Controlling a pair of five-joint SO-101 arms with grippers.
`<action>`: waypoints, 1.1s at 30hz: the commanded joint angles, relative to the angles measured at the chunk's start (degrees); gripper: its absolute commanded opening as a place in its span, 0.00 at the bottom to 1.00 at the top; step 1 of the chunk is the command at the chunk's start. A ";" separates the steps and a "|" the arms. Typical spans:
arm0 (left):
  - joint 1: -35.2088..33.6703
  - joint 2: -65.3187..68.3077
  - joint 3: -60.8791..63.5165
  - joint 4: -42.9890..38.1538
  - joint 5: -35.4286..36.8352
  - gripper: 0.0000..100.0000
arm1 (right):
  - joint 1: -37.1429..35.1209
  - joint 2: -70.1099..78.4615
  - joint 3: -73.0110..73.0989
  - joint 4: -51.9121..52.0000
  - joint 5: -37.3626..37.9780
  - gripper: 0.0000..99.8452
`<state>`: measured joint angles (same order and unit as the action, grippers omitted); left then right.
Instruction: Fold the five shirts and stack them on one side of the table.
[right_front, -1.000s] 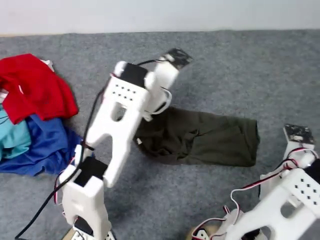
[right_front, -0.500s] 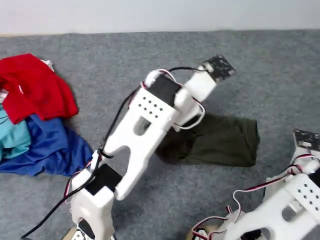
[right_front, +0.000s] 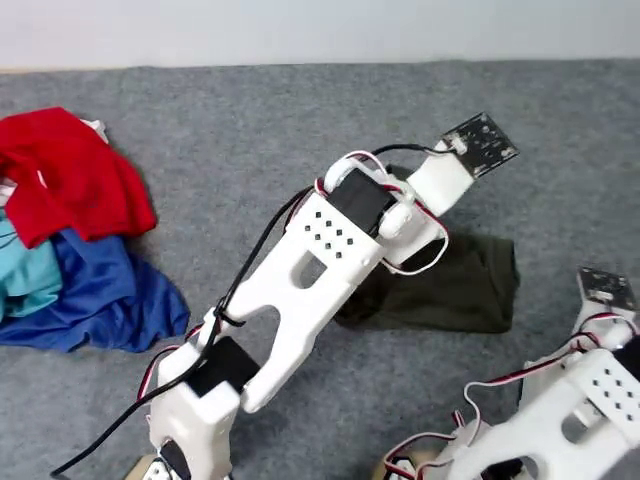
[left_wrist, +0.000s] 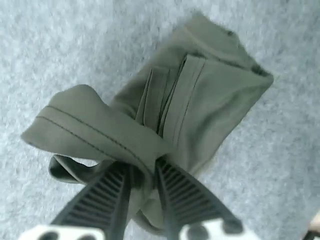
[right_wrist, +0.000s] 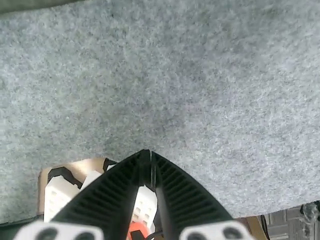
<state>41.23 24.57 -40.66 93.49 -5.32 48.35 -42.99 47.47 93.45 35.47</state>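
An olive green shirt (right_front: 465, 290) lies on the grey carpet right of centre, partly folded over itself. My left arm (right_front: 330, 240) stretches across it from the near left and covers its left part. In the left wrist view my left gripper (left_wrist: 145, 170) is shut on a hemmed edge of the olive shirt (left_wrist: 200, 110), holding that edge up above the folded rest. At the near right stands my right arm (right_front: 590, 390). Its gripper (right_wrist: 150, 155) is shut on nothing, above bare carpet.
At the left edge of the table lies a heap of shirts: a red shirt (right_front: 70, 175) on top, a teal shirt (right_front: 25, 275) and a blue shirt (right_front: 95, 295) beneath. A white wall runs along the far edge. Both arm bases stand at the near edge.
My left arm has swung to the right, carrying the olive shirt's left edge over the rest, so the shirt now looks shorter. The right arm has barely shifted.
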 joint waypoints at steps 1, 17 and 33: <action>0.26 3.69 -8.66 -0.70 0.44 0.00 | 1.89 -1.10 -0.26 -0.75 0.35 0.02; 8.79 30.42 -34.68 5.89 0.53 0.00 | 1.89 -1.10 -0.09 -1.10 0.35 0.02; 8.35 25.23 -34.86 5.98 5.36 0.18 | 1.89 -1.10 -0.09 -1.19 0.35 0.02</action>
<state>49.67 55.87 -72.75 98.86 -0.31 49.76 -42.99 47.56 92.84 35.38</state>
